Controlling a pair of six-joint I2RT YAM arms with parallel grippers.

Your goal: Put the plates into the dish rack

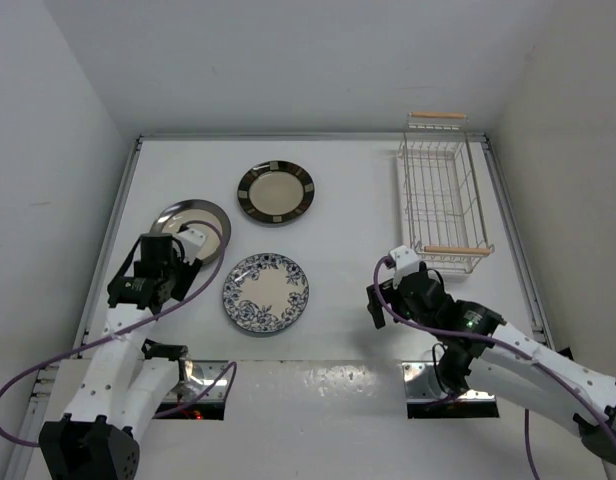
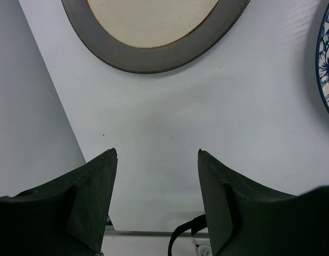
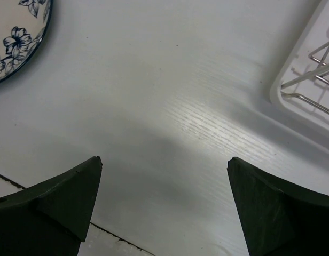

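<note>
**Far left:** left end effector (image 2: 156,154), spread wide and holding nothing, aimed at the cream-centred plate (image 2: 154,61). Lies flat just ahead of the fingertips, not yet touching them, with a strip of bare surface (image 1: 348,220) between. Partly covered by the wrist in the top view. Broad dark grey rim, plain cream middle, no visible chip.

**Centre left, far:** brown-rimmed plate (image 1: 276,192), flat, with pale square patches spaced around a dark band.

**Centre left, near:** blue floral plate (image 1: 266,292), flat, white ground with blue blossoms round the border. Roughly midway between the two arms, with its edge showing in both wrist views.

**Centre right:** right end effector (image 3: 164,160), likewise spread and empty. Hovers over bare surface between the floral plate and the rack.

**Far right:** dish rack (image 1: 450,249), white wire with a wooden bar at each end. Long axis running from near to far along the right edge of the surface. Holds no plate. Stands well apart from all three plates and closest to the right arm.

**Judged relation for the coming move:** cream-centred plate directly in front of the left arm, rack across the surface on the right arm's side. Probably calls for a lift from the rim, then a carry rightward or a handover.
</note>
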